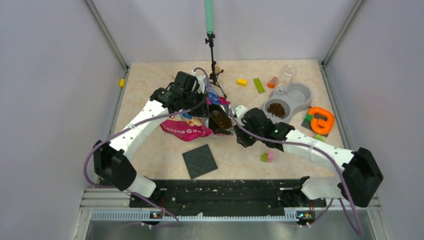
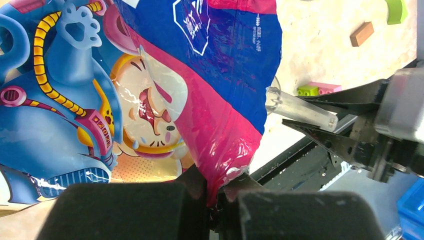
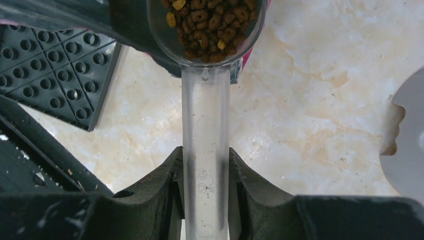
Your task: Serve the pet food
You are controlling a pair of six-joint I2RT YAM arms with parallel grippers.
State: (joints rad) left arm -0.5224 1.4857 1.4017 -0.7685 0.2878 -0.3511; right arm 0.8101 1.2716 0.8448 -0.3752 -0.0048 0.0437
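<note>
The glossy pink-and-blue cartoon bag lies mid-table, its top edge lifted. My left gripper is shut on a pink corner of the bag, as the left wrist view shows. My right gripper is shut on the handle of a clear plastic scoop. The scoop's bowl is heaped with brown pet food and sits at the bag's mouth. The grey double bowl at the right holds a brown heap of pet food in its near dish.
A black studded plate lies near the front. An orange toy, yellow and green blocks and a pink-green block pair are scattered about. A black tripod stands behind the bag. A clear bottle stands in the bowl's far side.
</note>
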